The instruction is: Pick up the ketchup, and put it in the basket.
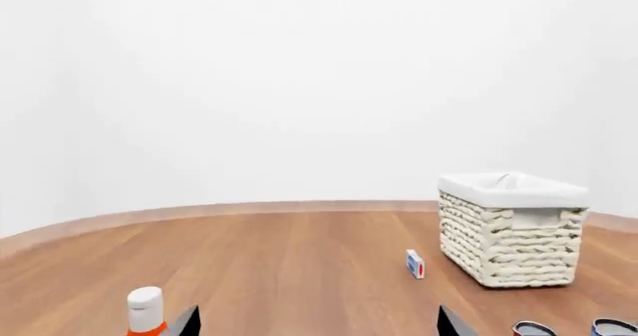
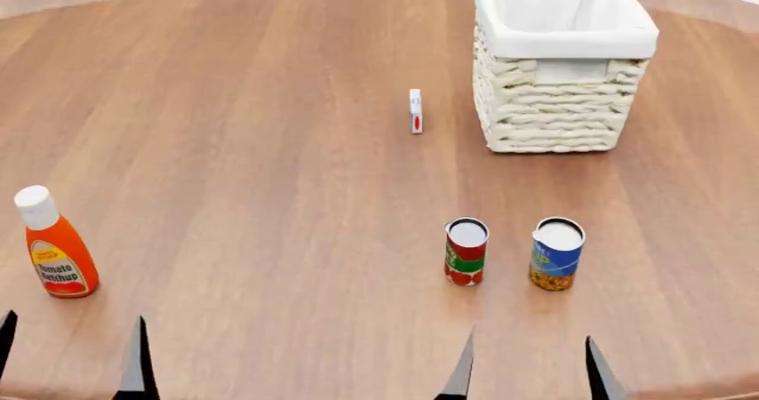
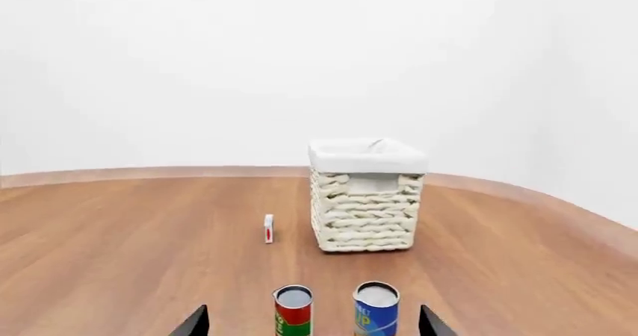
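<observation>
The ketchup [image 2: 53,249], an orange-red bottle with a white cap, stands upright at the table's near left. Its cap also shows in the left wrist view [image 1: 146,310], just outside one finger. My left gripper [image 2: 71,357] is open and empty, just in front of the bottle; its fingertips show wide apart in the left wrist view [image 1: 317,325]. The cream wicker basket [image 2: 557,107] with a white liner stands at the far right, also in the left wrist view [image 1: 513,239] and the right wrist view [image 3: 364,209]. My right gripper [image 2: 528,369] is open and empty near the front edge.
A red-and-green can [image 2: 465,253] and a blue-and-yellow can [image 2: 556,256] stand upright just ahead of my right gripper, between its fingers in the right wrist view [image 3: 293,313]. A small white box [image 2: 415,111] stands left of the basket on the round wooden table [image 2: 261,151].
</observation>
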